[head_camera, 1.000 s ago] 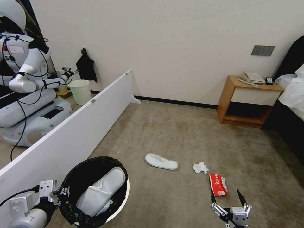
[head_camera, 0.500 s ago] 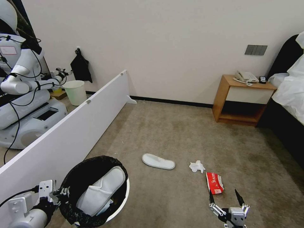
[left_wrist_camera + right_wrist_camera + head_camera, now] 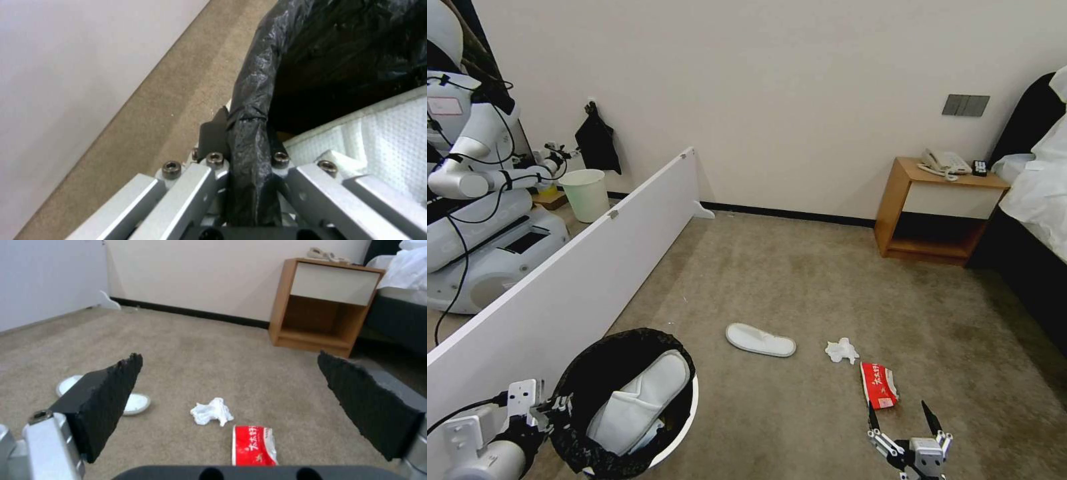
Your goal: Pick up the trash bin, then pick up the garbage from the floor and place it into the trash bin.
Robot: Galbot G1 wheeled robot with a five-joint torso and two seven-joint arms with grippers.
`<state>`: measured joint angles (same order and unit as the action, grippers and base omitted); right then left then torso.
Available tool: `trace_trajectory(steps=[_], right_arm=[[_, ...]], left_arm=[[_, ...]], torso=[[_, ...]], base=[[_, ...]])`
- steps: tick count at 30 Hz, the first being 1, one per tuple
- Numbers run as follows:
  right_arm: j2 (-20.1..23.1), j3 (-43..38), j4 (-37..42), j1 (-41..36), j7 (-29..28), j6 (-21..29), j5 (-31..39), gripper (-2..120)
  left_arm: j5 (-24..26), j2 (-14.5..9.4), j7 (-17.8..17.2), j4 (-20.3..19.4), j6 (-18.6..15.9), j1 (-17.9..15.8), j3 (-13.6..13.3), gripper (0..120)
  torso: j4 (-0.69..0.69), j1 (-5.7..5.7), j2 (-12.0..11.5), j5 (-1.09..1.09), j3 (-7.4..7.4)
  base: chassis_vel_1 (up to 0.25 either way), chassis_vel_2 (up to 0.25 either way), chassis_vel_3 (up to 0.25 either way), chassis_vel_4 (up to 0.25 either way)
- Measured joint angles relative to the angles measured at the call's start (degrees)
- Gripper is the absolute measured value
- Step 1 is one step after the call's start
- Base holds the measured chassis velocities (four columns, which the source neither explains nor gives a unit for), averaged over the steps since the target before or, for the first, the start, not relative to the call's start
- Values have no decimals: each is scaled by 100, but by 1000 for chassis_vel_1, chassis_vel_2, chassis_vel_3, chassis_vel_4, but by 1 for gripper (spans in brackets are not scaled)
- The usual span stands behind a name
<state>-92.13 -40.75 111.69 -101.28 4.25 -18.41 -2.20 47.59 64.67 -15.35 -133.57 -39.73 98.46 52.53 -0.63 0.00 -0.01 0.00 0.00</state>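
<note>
red-white packet (image 3: 879,385) on carpet just ahead of our right gripper (image 3: 902,417), jaws spread wide | white tissue (image 3: 842,350), slipper (image 3: 760,340) farther out | left gripper (image 3: 558,406) clamps trash bin (image 3: 679,427) rim | step: packet pickup; next: descend, close.

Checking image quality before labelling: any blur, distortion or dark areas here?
Head view: wide-angle, the white partition bows. Left wrist view: close, soft; black bag deep in shadow. Right wrist view: soft; fingers blurred, red-white packet readable.
</note>
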Motion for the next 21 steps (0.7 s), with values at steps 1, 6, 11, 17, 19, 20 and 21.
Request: trace_trajectory(steps=[1,6,11,17,19,20,21], right_arm=[[0,-4,7,-3,16,-7,9,100],[0,-10,16,-2,49,-16,27,100],[0,-13,17,-2,58,-16,37,100],[0,-29,19,2,65,-16,64,100],[0,-30,19,3,67,-16,68,100],[0,-32,19,5,74,-16,69,100],[0,-32,19,5,74,-16,69,100]], left_arm=[[-1,-3,-1,-1,0,-5,-1,3],[-2,-6,-3,-7,0,-9,-5,3],[-6,-6,-3,-17,0,-7,-8,3],[-10,-5,-3,-24,0,-2,-12,3],[-12,-4,-3,-25,0,0,-13,3],[-12,-3,-3,-26,0,1,-14,3],[-12,-3,-3,-26,0,1,-14,3]], torso=[[0,0,0,0,0],[0,0,0,0,0],[0,0,0,0,0],[0,0,0,0,0],[0,0,0,0,0],[0,0,1,0,0],[0,0,1,0,0]], base=[[0,0,0,0],[0,0,0,0],[0,0,0,0],[0,0,0,0],[0,0,0,0],[0,0,0,0],[0,0,0,0]])
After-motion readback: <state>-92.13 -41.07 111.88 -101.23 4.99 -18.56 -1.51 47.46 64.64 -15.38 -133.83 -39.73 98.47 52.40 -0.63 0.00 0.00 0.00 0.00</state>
